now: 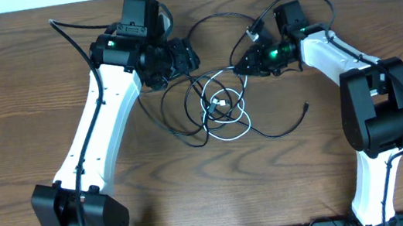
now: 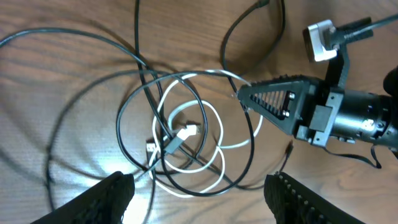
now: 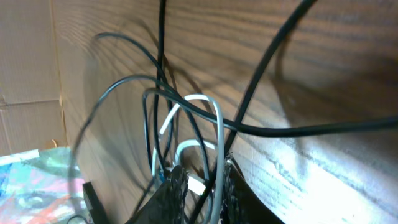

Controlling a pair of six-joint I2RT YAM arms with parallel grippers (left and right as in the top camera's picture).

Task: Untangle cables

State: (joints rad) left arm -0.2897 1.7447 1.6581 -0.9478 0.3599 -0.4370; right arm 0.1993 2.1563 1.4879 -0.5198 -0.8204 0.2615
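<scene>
The cables lie tangled at the table's middle: black loops over a shorter white cable. The left wrist view shows the white loops, the black loops and small plugs inside them. My left gripper is open and empty, just left of and above the tangle, with its fingers wide apart. My right gripper is at the tangle's upper right edge, with its tip at the white cable. Its fingers are nearly shut, with the white cable and a black strand between them.
One black cable runs right to a free plug end. Another black loop arches between the two wrists at the back. Thick black arm cables hang off both arms. The table is wood-grained brown.
</scene>
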